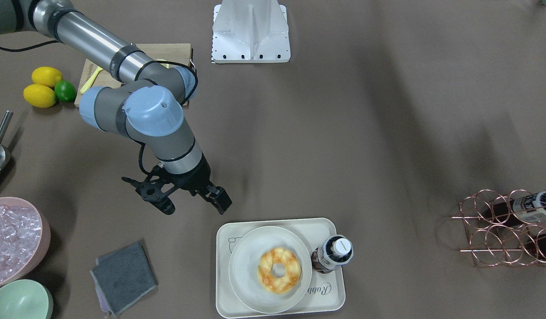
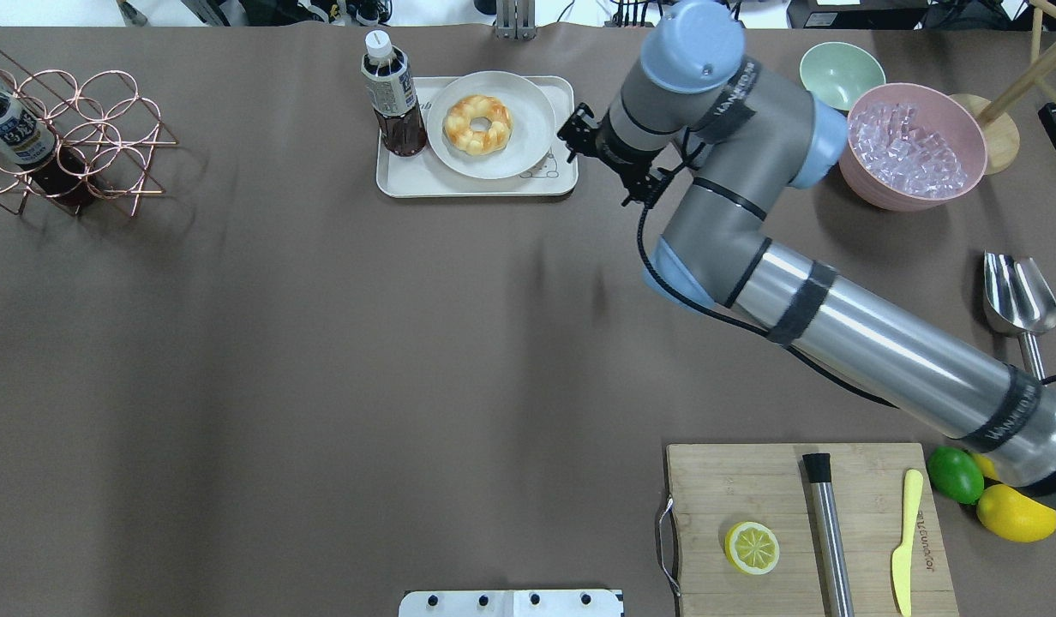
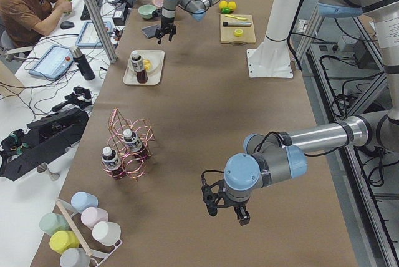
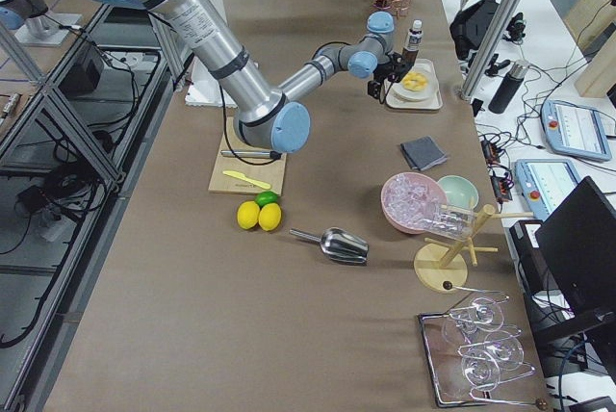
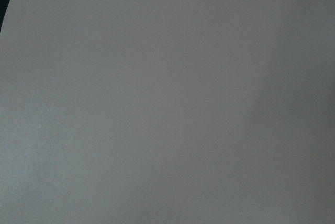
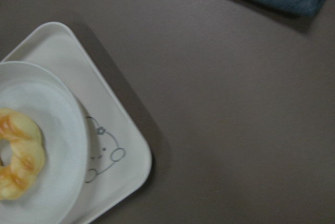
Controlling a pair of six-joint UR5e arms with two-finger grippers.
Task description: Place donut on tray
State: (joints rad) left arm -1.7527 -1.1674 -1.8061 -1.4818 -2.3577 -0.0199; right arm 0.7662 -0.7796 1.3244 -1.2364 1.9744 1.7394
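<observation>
The donut (image 1: 279, 270) lies on a round cream plate (image 1: 246, 266) that sits on the cream tray (image 1: 326, 294) with the bunny drawing. It also shows in the overhead view (image 2: 477, 124) and at the left edge of the right wrist view (image 6: 15, 156), on the tray (image 6: 112, 145). My right gripper (image 1: 193, 206) hangs above the table beside the tray's short edge, apart from it, jaws open and empty; it also shows in the overhead view (image 2: 579, 137). My left gripper (image 3: 225, 211) hovers over bare table far from the tray. It is open.
A bottle (image 1: 335, 252) stands on the tray beside the plate. A grey cloth (image 1: 124, 277), a pink bowl of ice (image 1: 11, 239) and a green bowl (image 1: 20, 301) lie near the right gripper. A copper bottle rack (image 1: 508, 226) and a cutting board (image 2: 811, 523) are further off.
</observation>
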